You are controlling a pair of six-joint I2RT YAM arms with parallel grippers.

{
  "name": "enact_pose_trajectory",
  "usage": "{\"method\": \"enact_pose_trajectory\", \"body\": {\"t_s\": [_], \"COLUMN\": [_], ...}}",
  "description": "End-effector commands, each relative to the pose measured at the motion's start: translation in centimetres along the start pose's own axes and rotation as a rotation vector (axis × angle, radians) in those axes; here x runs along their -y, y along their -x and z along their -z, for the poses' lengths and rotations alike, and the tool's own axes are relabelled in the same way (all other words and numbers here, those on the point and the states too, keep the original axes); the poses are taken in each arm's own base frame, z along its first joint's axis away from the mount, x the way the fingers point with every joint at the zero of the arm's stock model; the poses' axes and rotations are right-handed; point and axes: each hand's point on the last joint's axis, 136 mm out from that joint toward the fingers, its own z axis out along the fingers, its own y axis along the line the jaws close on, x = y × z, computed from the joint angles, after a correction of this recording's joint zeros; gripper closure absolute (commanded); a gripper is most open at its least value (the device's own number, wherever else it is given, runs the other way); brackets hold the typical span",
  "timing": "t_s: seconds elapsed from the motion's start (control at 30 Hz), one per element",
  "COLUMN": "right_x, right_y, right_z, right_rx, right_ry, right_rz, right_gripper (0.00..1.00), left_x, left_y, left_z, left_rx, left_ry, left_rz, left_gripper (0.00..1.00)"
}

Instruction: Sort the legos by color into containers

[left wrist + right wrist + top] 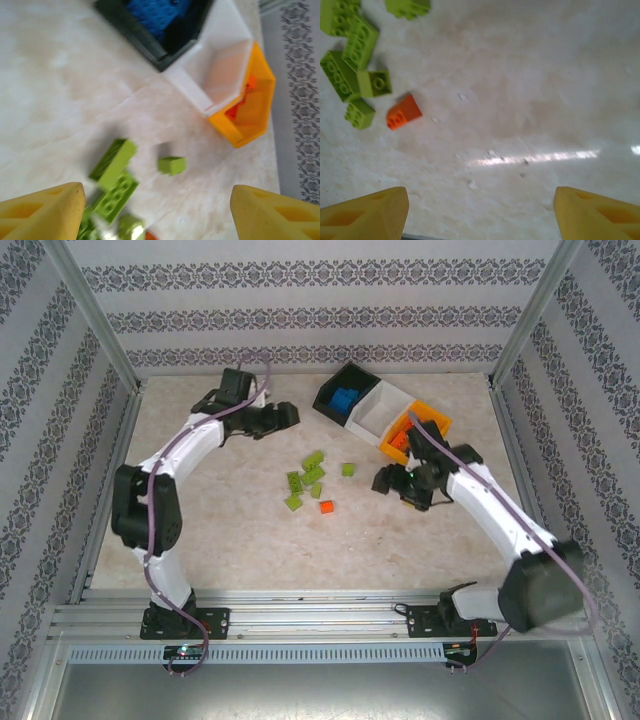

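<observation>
Top external, left to right. Left gripper [285,418]: far-left on the bench [220,530], released, nothing between the fingers. Green legos [305,480]: loose cluster mid-bench, near-right of that gripper, with one stray green brick [348,469] just right of the cluster. Orange lego [327,508]: alone at the cluster's near edge, just beside the greens, not touching. Right gripper [392,480]: also released and empty, right of the orange lego and closer to it than the left gripper. Containers [380,418]: joined row, far-right. Blue bricks [345,400] in black bin [322,400], white bin [390,405] apparently empty, orange bricks [400,440] in orange-yellow bin [438,420]. Judgement: orange lego suits the right arm, reaching left and slightly near. Long axis too small to call.
</observation>
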Motion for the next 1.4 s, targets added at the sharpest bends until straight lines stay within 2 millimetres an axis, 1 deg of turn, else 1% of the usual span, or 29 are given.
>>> {"method": "enact_pose_trajectory", "body": {"t_s": [0.0, 0.17, 0.23, 0.3, 0.33, 0.47, 0.73, 0.93, 1.07, 1.2, 1.37], "right_x": [-2.1, -4.6, -5.3, -6.0, -6.3, -7.0, -7.2, -7.3, -6.9, -6.6, -5.9], "right_y": [2.4, 5.6, 6.5, 7.1, 7.3, 8.1, 8.3, 7.8, 7.9, 8.2, 8.6], "right_z": [-0.8, -4.0, -5.4, -6.5, -7.3, -9.2, -12.6, -14.2, -14.9, -15.2, -15.9], "right_rx": [0.003, -0.053, -0.076, -0.096, -0.107, -0.131, -0.181, -0.212, -0.216, -0.214, -0.22], "right_ry": [-0.037, -0.081, -0.088, -0.098, -0.106, -0.149, -0.205, -0.239, -0.26, -0.28, -0.298], "right_rz": [0.108, 0.176, 0.178, 0.183, 0.19, 0.227, 0.249, 0.263, 0.257, 0.267, 0.263], "right_gripper": [0.23, 0.23, 0.23, 0.23, 0.23, 0.23, 0.23, 0.25, 0.25, 0.29, 0.38], "left_x": [-0.9, -2.9, -3.3, -3.6, -3.7, -4.1, -4.9, -5.5, -5.7, -5.9, -5.9], "left_y": [-0.4, -3.9, -4.9, -5.7, -6.1, -7.3, -8.1, -8.1, -8.0, -8.0, -7.7], "left_z": [2.8, 4.7, 5.4, 6.1, 6.4, 7.4, 8.5, 9.1, 9.3, 9.3, 9.2], "left_rx": [0.059, 0.01, -0.003, -0.008, -0.01, -0.029, -0.071, -0.075, -0.071, -0.074, -0.07], "left_ry": [0.048, 0.128, 0.142, 0.153, 0.158, 0.171, 0.195, 0.206, 0.205, 0.204, 0.195], "left_rz": [-0.073, -0.06, -0.06, -0.061, -0.061, -0.065, -0.062, -0.065, -0.062, -0.052, -0.036], "left_gripper": [0.22, 0.18, 0.12, 0.02, 0.0, 0.0, 0.0, 0.0, 0.0, 0.0, 0.0]}}
